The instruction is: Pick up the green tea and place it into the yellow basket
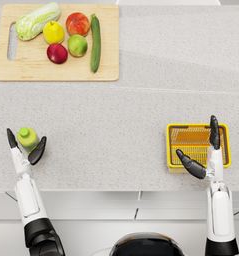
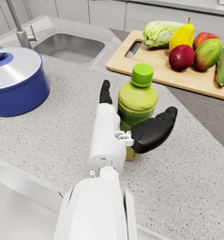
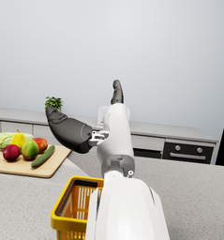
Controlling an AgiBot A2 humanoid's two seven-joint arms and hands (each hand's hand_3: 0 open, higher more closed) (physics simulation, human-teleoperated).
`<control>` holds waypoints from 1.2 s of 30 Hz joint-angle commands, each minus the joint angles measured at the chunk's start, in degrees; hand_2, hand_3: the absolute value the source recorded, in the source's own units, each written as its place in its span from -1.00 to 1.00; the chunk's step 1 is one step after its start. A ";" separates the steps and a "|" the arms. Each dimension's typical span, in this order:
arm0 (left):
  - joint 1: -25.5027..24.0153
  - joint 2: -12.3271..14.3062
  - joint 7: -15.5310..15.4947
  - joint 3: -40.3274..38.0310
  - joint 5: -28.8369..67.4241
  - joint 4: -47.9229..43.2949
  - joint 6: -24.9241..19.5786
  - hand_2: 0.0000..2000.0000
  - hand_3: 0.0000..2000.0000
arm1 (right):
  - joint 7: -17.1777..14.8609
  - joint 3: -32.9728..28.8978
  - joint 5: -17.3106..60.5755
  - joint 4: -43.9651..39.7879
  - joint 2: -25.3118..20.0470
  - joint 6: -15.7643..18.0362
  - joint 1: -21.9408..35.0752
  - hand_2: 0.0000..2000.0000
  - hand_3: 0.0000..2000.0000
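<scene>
Near the worktop's front left corner, the left hand (image 2: pixel 132 133) cups the green tea (image 2: pixel 137 101), seemingly not yet clamped; smooth, rigid plastic, best gripped mid-body.

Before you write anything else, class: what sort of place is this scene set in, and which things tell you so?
Most likely a rendered kitchen. A steel sink with a tap is set into the speckled counter, a wooden cutting board holds fruit and vegetables, and a built-in oven stands against the far wall.
</scene>
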 commanded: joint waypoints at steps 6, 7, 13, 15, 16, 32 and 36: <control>10.27 -0.66 -0.02 -0.16 -0.03 17.11 -0.65 1.00 -0.35 | 0.00 1.38 0.00 -0.99 -0.91 0.00 1.40 -1.00 -1.00; 8.83 -0.45 -0.09 0.07 0.02 14.17 -0.21 1.00 -0.02 | 0.00 1.38 0.00 -1.35 -1.03 0.00 1.48 -1.00 -1.00; -1.33 0.86 -0.17 8.03 0.10 -33.17 -1.79 1.00 1.00 | 0.00 12.46 -0.01 -4.69 -3.57 0.00 4.12 -1.00 -1.00; -0.21 1.04 -0.11 11.30 0.09 -39.49 -3.26 1.00 1.00 | 0.00 14.40 -0.01 -6.05 -4.58 0.00 5.48 -1.00 -1.00; 0.61 1.26 -0.23 13.06 0.07 -41.35 -3.03 1.00 1.00 | 0.00 15.61 0.00 -6.45 -4.88 0.00 5.63 -1.00 -1.00; 6.65 8.83 -0.30 42.58 0.05 -46.81 -3.53 1.00 1.00 | 0.00 22.22 13.73 -12.21 -11.86 0.00 12.73 -1.00 -1.00; 6.15 9.31 -0.14 44.84 0.11 -47.58 -3.09 1.00 1.00 | 0.02 21.62 14.04 -13.17 -12.75 1.63 13.61 -1.00 -1.00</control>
